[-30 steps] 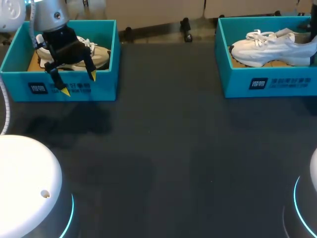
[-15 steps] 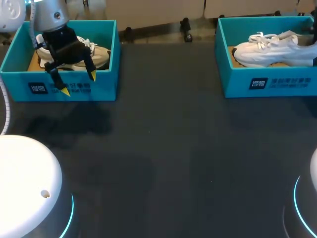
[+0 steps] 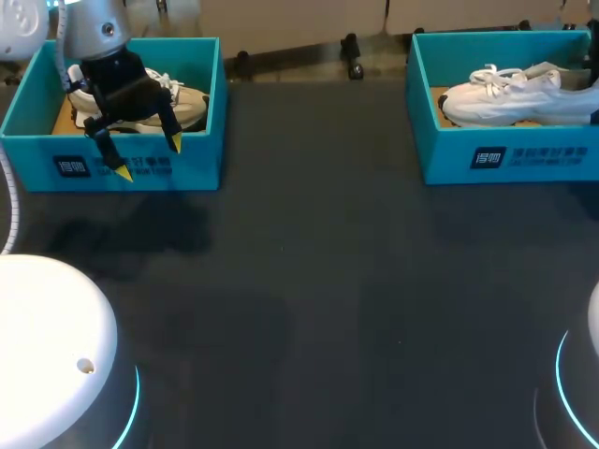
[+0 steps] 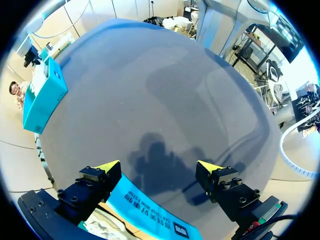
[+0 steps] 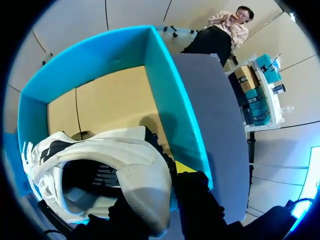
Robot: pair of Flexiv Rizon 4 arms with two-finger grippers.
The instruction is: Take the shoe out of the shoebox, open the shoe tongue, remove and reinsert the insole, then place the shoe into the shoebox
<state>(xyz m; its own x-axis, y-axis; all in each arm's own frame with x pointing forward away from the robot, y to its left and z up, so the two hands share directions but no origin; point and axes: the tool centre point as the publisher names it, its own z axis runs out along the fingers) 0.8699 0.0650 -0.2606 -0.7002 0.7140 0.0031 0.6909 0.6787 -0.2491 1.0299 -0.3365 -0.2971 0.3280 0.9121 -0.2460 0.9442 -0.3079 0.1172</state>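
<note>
Right claw (image 5: 162, 187) clamped on the heel of the white shoe (image 3: 510, 94), tilted inside the right box (image 3: 547, 157) — lower it to the bottom and let go; left claw (image 3: 148, 157) hangs spread over the left box (image 3: 192, 164).

Right blue box (image 3: 505, 159): we see it open on top, at the table's far right.
White shoe (image 3: 513, 94): inside that box, laces up, toe pointing left.
Left blue box (image 3: 201, 161): open on top, far left.
Tan shoe (image 3: 187, 101): we see it lying inside that box.
</note>
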